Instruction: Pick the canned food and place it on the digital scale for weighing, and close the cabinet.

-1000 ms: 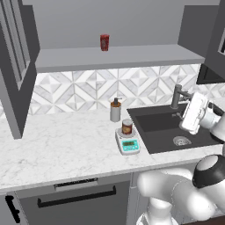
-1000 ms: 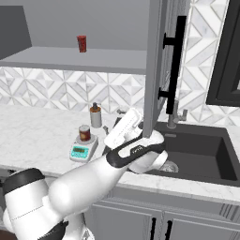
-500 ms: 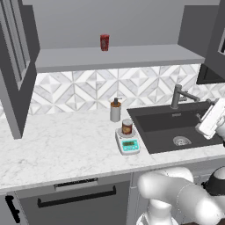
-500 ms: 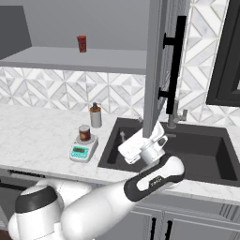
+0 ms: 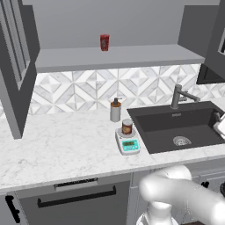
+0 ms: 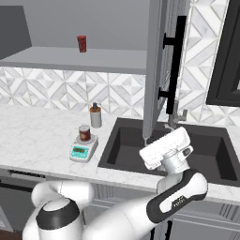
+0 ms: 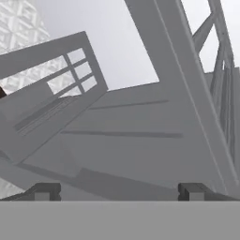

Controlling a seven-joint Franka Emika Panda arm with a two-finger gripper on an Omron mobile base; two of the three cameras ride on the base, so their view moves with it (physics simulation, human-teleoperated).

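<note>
Gripper (image 7: 117, 191) spread wide, empty; canned food (image 5: 127, 127) stands upright on digital scale (image 5: 128, 142).

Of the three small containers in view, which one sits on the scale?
The canned food, short with a red-brown label, stands on the digital scale. The grey pump bottle stands behind it on the counter; the red container is on the shelf.

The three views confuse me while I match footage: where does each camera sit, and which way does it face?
Left base view: behind the arm's left, looking down at the counter; white arm at lower right.
Right base view: behind its right; arm and hand over the sink.
Hand view: on the hand, looking up at the cabinet; fingertips apart.
Both base views share the canned food on the digital scale.
</note>
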